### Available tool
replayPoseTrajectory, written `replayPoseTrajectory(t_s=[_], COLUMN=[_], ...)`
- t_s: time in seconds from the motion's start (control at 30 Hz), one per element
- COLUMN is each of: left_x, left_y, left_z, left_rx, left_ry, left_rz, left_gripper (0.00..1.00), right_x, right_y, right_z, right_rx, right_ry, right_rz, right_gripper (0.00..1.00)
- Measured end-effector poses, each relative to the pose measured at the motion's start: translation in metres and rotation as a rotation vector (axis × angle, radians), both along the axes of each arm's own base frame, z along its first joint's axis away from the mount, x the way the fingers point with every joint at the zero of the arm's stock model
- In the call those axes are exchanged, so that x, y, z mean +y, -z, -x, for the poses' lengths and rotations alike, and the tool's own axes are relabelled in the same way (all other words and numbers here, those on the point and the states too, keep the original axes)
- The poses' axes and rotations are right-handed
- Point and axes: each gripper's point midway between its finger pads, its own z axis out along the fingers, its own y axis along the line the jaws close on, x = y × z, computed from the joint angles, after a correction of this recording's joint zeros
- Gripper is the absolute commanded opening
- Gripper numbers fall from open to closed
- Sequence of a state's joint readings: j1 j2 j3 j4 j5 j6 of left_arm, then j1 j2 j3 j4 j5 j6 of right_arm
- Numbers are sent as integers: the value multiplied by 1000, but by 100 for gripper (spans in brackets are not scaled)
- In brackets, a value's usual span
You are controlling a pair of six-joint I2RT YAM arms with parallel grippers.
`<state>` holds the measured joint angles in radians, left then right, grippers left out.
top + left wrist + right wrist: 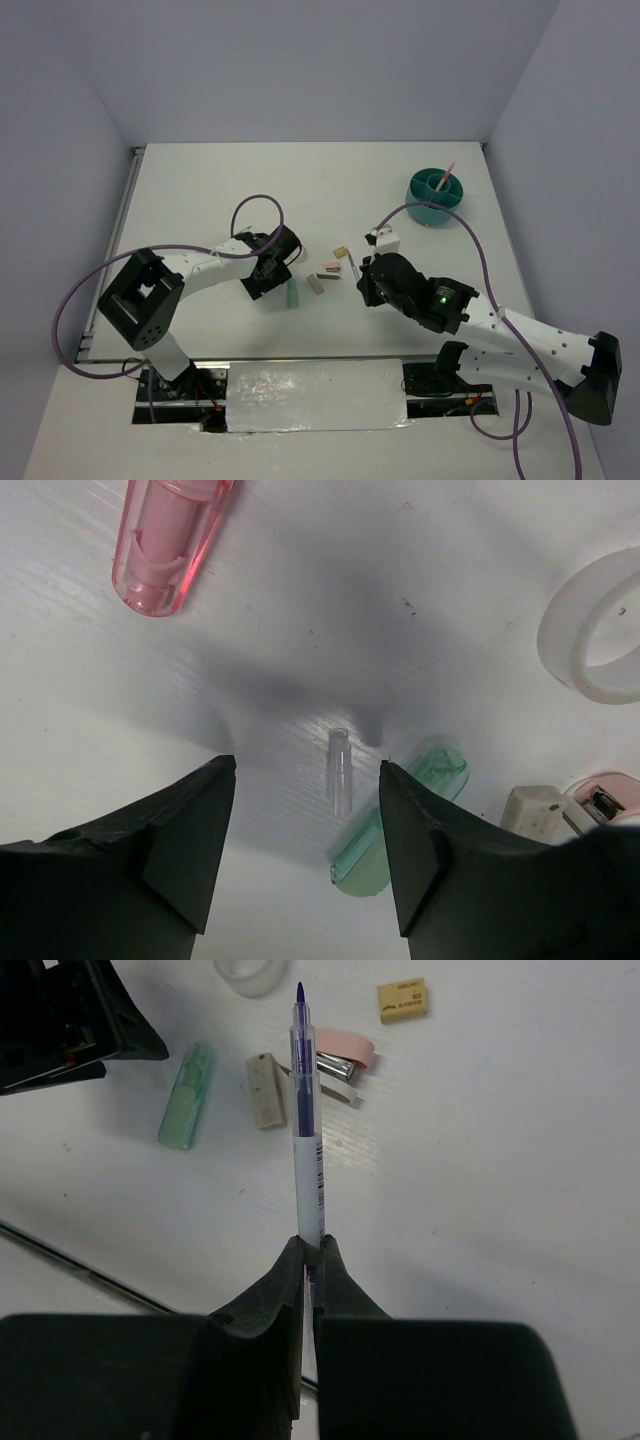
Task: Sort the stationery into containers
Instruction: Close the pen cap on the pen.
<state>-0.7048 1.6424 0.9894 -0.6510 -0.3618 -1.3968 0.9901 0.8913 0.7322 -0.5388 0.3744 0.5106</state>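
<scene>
My left gripper [308, 775] hangs open low over the table, its fingers on either side of a small clear tube [340, 770] without touching it. A mint-green stub [400, 815] lies just right of the tube, partly behind the right finger. A pink translucent stub [165, 540] lies ahead on the left and the white tape ring [595, 630] ahead on the right. My right gripper [312, 1245] is shut on a white pen with a blue tip [307, 1110], held above the table. The teal organiser [436, 195] stands far right with a thin pink pen [444, 176] in it.
Beyond the held pen lie a grey block [265, 1090], a pink piece with a metal clip [345, 1050] and a tan block [403, 1000]. The two grippers [268, 262] [365, 275] stand close on either side of this cluster. Purple cables loop over the table.
</scene>
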Motion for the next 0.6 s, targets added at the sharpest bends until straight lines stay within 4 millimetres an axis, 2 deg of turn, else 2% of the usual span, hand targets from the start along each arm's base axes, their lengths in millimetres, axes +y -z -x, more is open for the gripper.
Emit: replayPoseTrajectory(t_s=[0.3,0.4,0.43,0.57,0.6], left_x=[0,-1,-1,-3,-3], left_y=[8,9,9,9,9], left_z=[0,-1,-1,-2,-2], left_rx=[21,24,25,27,27], left_ry=[6,8,10,16,17], left_rz=[-19,-22,-23,-26,-26], left_gripper=[66,57,50,44,38], right_x=[1,2,2,1,0], right_y=[7,8,8,13,15], right_z=[3,3,3,4,5], right_rx=[13,13,11,15,17], right_ry=[-19,-20,-21,-22,-22], right_rz=[4,3,0,3,5], right_gripper=[0,0,0,0,0])
